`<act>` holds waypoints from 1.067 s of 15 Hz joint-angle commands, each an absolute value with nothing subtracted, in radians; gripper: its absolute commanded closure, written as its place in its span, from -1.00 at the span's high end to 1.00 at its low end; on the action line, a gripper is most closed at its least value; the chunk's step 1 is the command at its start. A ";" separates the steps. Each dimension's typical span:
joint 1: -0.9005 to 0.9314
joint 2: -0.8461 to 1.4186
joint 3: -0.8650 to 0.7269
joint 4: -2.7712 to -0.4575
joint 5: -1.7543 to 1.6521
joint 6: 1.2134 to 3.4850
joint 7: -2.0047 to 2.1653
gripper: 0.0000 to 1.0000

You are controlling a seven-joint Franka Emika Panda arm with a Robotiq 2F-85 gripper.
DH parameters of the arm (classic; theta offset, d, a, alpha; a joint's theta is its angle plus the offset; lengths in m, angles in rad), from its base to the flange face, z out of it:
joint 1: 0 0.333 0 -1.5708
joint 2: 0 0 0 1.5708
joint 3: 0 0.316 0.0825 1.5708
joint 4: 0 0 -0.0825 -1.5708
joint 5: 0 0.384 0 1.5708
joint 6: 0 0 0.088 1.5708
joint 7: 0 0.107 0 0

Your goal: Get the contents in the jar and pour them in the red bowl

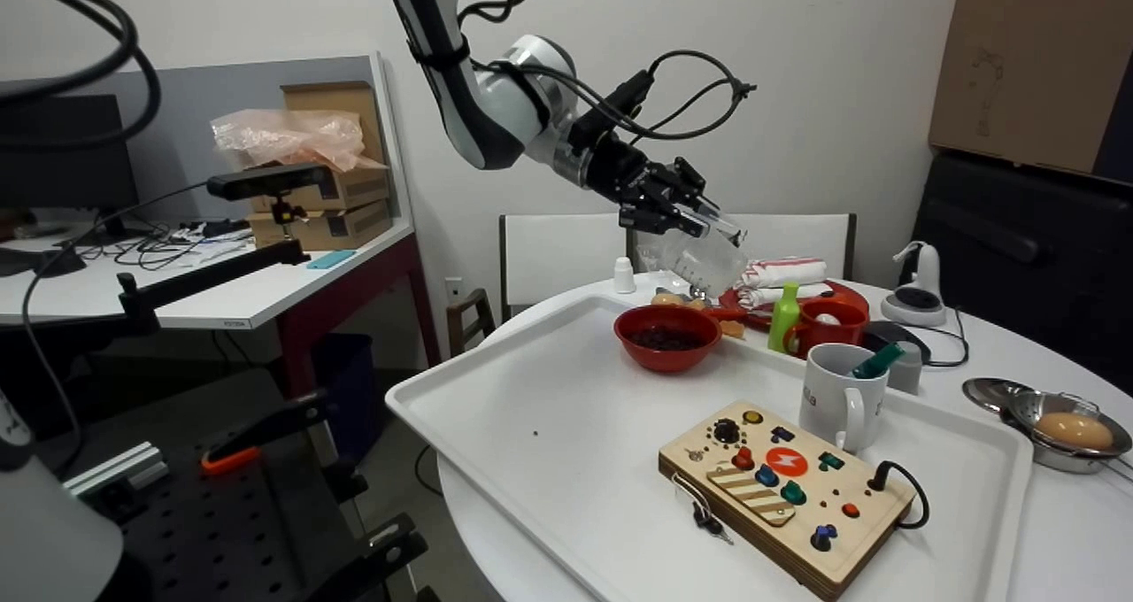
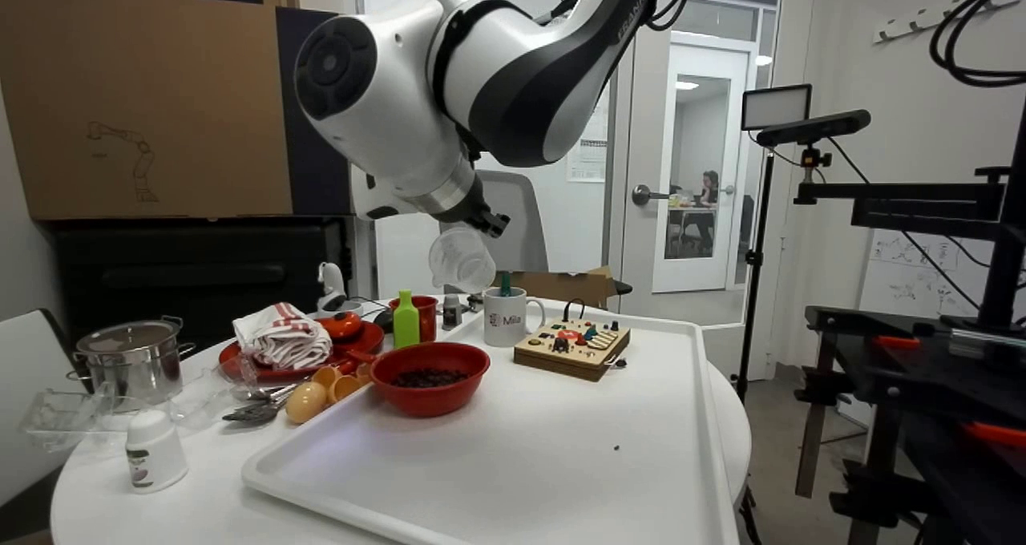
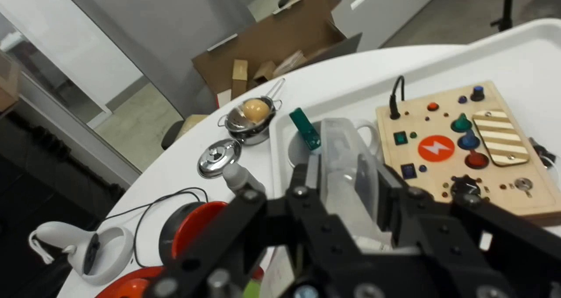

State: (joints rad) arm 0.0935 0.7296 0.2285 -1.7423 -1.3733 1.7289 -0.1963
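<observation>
The clear jar (image 1: 705,261) hangs tilted in the air, also seen in an exterior view (image 2: 462,260). My gripper (image 1: 708,217) is shut on a clear part of it, which shows between the fingers in the wrist view (image 3: 346,175). No dark mass shows inside the jar. The red bowl (image 1: 668,360) stands on the tray's edge, lower than the jar and off to its side in both exterior views. The dark contents (image 1: 664,336) lie in the bowl (image 2: 429,378). The bowl is not visible in the wrist view.
The white tray (image 1: 549,460) bears a wooden button box (image 1: 788,487) and a white mug (image 1: 836,398). A green bottle (image 2: 405,320), red mug (image 1: 832,323), eggshells (image 2: 341,385) and a red plate with a towel (image 2: 284,337) stand beside it. A small dark bit (image 2: 616,448) lies on the tray.
</observation>
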 commanded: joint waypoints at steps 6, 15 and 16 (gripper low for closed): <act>0.126 0.706 0.180 -1.764 -1.321 1.783 -0.186 -0.46; 0.018 0.720 0.144 -1.719 -0.953 1.823 -0.182 -0.87; 0.005 0.721 0.131 -1.711 -0.914 1.835 -0.178 -0.87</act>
State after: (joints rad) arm 0.0411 0.7086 0.1562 -1.7457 -1.0201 1.7998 -0.1751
